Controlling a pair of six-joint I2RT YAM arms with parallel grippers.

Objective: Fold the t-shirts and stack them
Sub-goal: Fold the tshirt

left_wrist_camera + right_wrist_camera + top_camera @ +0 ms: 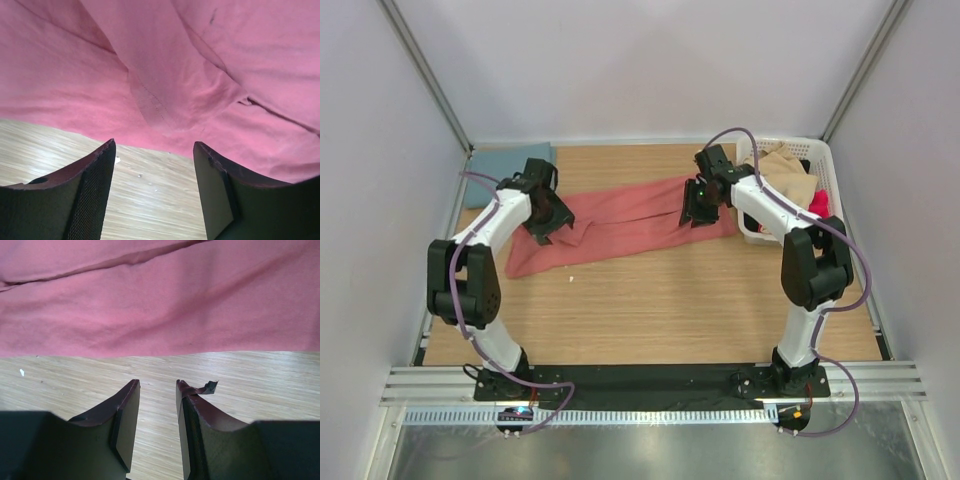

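Note:
The salmon-red t-shirt (620,225) lies stretched in a long band across the wooden table, creased lengthwise. It fills the top of the left wrist view (165,70) and of the right wrist view (160,300). My left gripper (548,228) is over the shirt's left end, open and empty (154,147), with bare wood between its fingers. My right gripper (698,215) is at the shirt's right end, open and empty (158,385), just short of the cloth's edge. The dusty teal-blue t-shirt (510,170) lies folded at the far left corner of the table.
A white basket (825,175) at the far right holds tan and red cloth. A small white speck (571,278) lies on the wood in front of the red shirt. White walls close in the table on three sides.

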